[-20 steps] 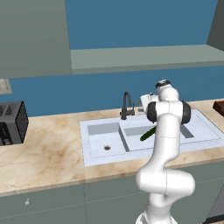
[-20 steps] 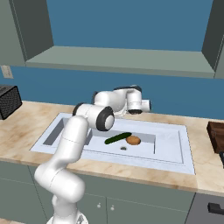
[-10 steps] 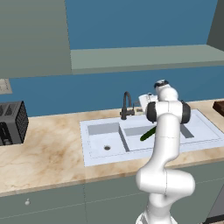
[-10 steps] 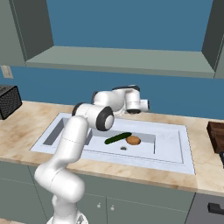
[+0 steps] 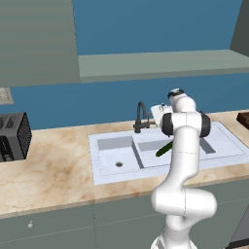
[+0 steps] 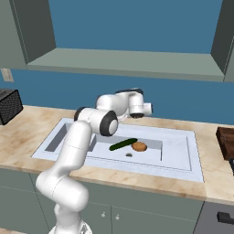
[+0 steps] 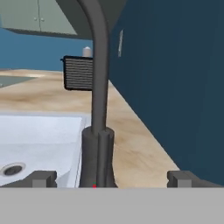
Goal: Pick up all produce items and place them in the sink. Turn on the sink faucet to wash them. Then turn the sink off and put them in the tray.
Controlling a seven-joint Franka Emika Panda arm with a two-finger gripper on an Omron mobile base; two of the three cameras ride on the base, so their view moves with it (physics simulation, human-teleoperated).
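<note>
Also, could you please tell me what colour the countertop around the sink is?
The countertop is mottled beige, marble-like with pale veining, clearest in the left base view.

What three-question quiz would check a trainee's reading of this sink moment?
1. True or false: the cucumber and potato already lie in the sink.
2. What does the hand face? A) faucet B) tray C) toaster
3. Fill in: the hand's jaws stand ____.

Key:
1. True; both rest in the larger basin.
2. A; the faucet stem rises between the fingertips.
3. Open, on either side of the faucet base, holding nothing.
</note>
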